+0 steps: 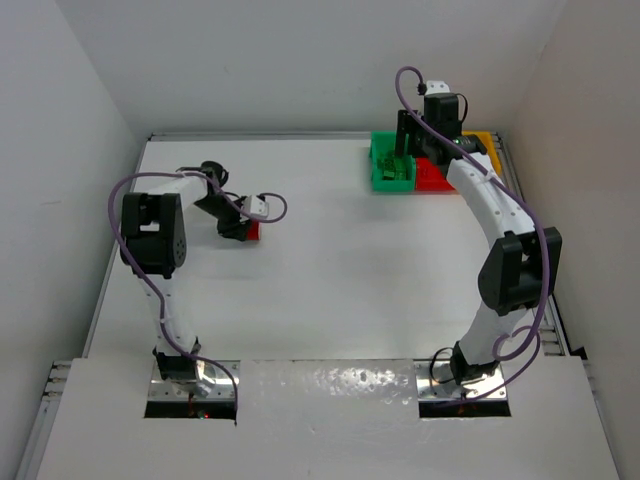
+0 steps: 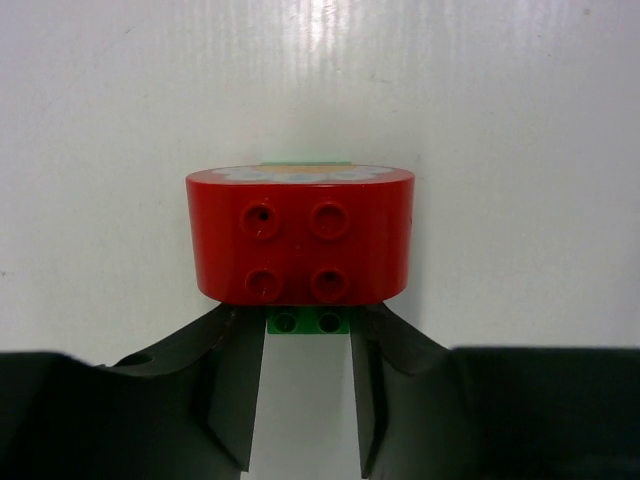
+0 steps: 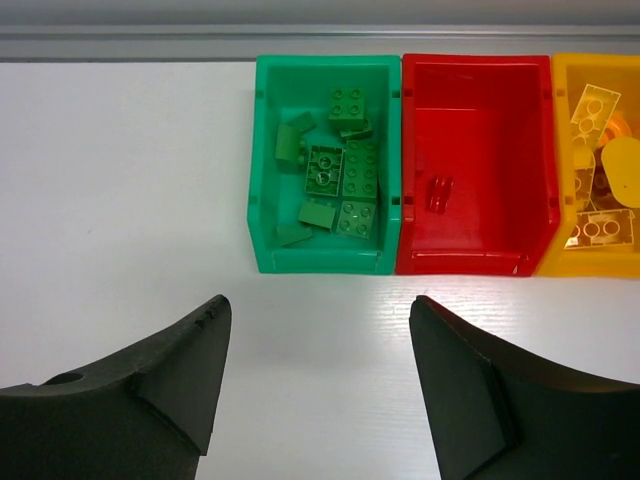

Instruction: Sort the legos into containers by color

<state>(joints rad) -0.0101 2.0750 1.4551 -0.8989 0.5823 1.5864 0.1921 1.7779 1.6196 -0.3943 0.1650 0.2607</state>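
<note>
Left hand, green brick, red brick

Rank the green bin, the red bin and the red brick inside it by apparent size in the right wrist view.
1. The green bin and the red bin tie for largest; they look alike.
2. The red brick is by far the smallest.

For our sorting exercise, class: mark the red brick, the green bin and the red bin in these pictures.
red brick (image 2: 300,245): left wrist view, its studded face.
green bin (image 3: 264,160): right wrist view, its left wall.
red bin (image 3: 480,150): right wrist view, its bare floor.
</note>
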